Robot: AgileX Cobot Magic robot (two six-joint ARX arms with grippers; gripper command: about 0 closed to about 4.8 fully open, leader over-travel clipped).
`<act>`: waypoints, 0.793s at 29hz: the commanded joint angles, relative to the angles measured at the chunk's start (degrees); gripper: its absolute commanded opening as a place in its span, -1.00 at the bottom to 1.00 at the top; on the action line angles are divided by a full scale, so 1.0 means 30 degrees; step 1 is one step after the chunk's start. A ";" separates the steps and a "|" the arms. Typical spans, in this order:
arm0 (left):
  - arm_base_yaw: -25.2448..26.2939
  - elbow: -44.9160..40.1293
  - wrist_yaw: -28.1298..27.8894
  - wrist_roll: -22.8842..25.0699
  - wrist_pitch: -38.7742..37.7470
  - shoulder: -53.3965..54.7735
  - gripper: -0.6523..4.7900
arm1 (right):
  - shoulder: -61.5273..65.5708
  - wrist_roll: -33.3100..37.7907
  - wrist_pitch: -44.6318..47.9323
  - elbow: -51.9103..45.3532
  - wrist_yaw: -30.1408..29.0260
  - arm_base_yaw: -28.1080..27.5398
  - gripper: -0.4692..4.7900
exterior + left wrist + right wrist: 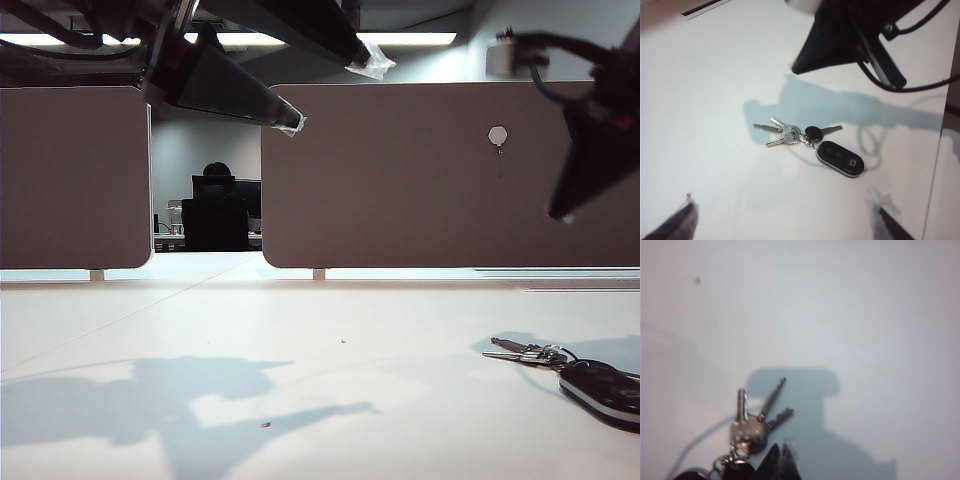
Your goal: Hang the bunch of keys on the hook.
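The task has barely begun. The bunch of keys lies flat on the white tabletop, near its front right in the exterior view, with the black fob toward the camera and the silver keys fanned away from it. Nothing is lifted yet.

The hook sits on the brown panel at the back, with its thin metal hook hanging bare below the pale pad. It is well apart from the keys and higher than them.

The right end effector hangs above the tabletop at the right, over the area of the keys but clear of them. Its fingertips are pressed together and hold nothing; in the right wrist view they show at the frame edge just beside the key ring, though blur makes it hard to tell whether they touch.

The left end effector hovers high at the left of the exterior view, its fingers spread wide and empty, looking down on the keys.

All 3 main steps appear to remain: grasping the keys, carrying them to the panel, and setting the ring over the hook.
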 commanded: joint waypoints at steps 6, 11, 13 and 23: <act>-0.0015 0.0095 0.0029 0.0066 0.0095 -0.0036 1.00 | 0.0641 0.0219 -0.0175 -0.0117 -0.1902 -0.0007 -0.47; -0.0015 0.0095 0.0022 0.0066 0.0073 -0.0036 1.00 | 0.1479 0.0211 -0.1151 -0.0175 -0.1945 -0.0007 0.07; -0.0015 0.0095 0.0015 0.0073 0.0058 -0.0036 1.00 | 0.1690 0.0189 -0.1574 -0.0233 -0.1880 -0.0007 0.07; -0.0007 0.0087 -0.0415 0.0073 -0.0095 -0.0036 1.00 | 0.2433 -0.0073 -0.0189 -0.2419 -0.1734 0.0000 0.01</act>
